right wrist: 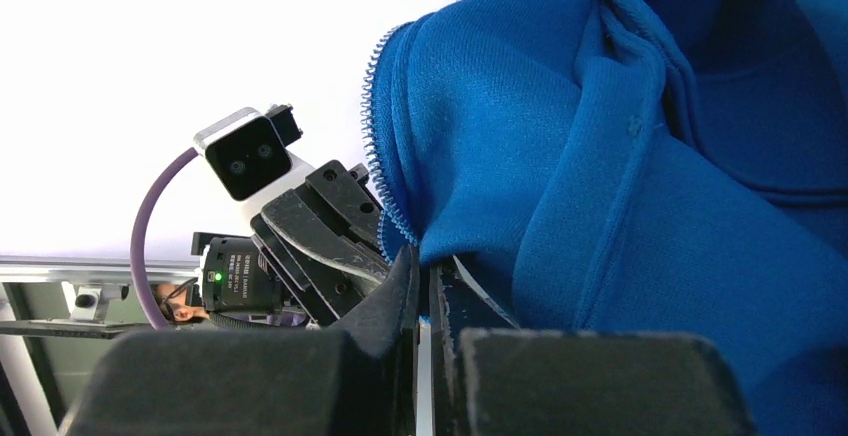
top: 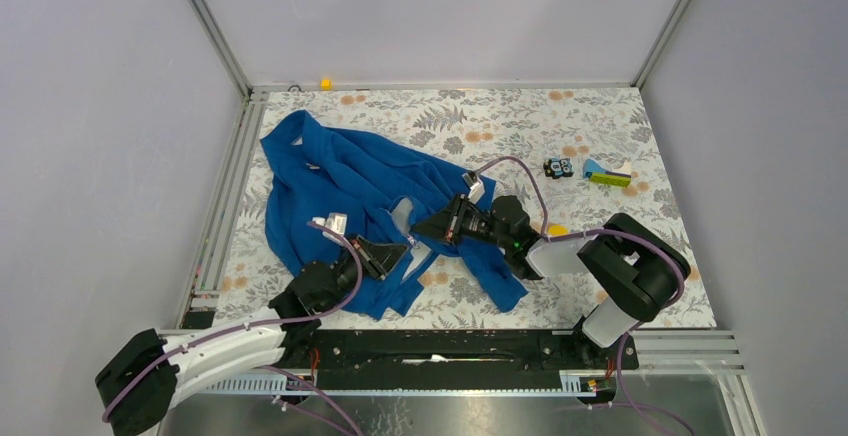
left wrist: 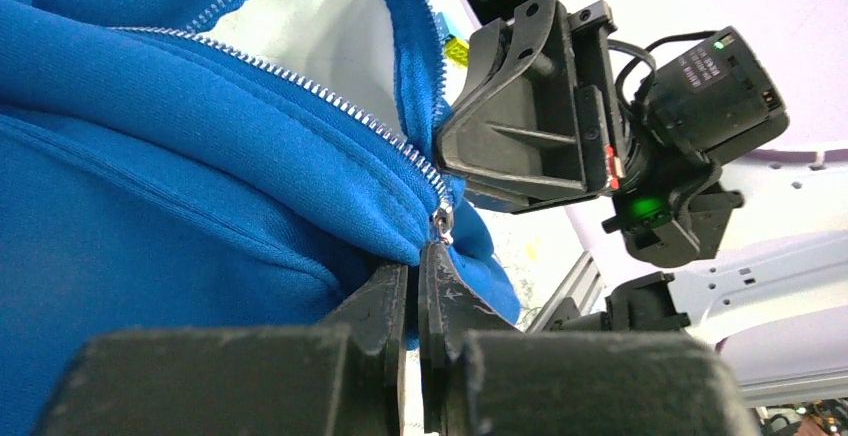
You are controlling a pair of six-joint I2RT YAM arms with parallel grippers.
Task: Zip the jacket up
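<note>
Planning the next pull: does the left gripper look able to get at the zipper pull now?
Probably yes: the zipper pull sits uncovered just above the left gripper, though that is shut on the jacket beside it.

The left pincer (top: 398,252) and right pincer (top: 428,227), both clamped shut, point toward each other, tips nearly meeting.

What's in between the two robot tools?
Just the blue jacket: the left tool and right tool pinch its zipper edge close together, seen in the top view.

Floral-print tabletop (top: 480,116) between plain pale-grey walls (top: 440,16) and aluminium corner posts (top: 210,26), under even light.
</note>
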